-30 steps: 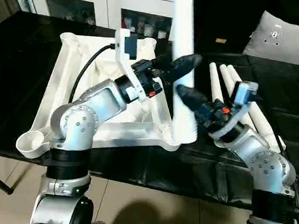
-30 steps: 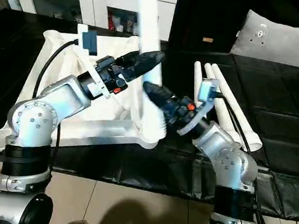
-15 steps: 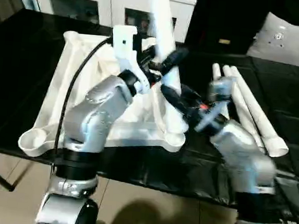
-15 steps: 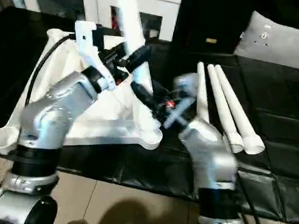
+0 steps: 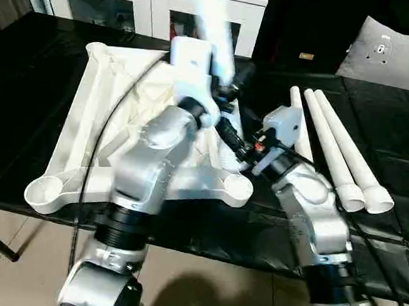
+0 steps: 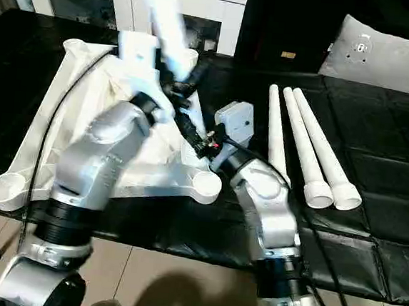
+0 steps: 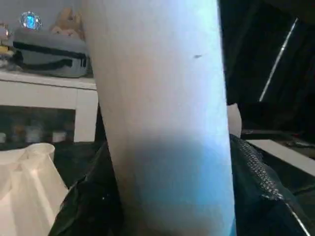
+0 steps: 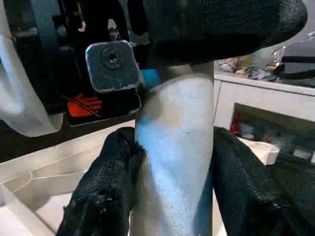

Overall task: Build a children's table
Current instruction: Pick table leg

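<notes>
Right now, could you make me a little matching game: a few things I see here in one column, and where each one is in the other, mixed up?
Things:
1. table top
2. tilted leg
3. three spare legs
4. cabinet

Places:
A. lying side by side on the black surface, by the right arm
B. underside up on the black surface
C. behind the black surface
D. between both grippers' fingers

Pairs: 1-B, 2-D, 3-A, 4-C
</notes>
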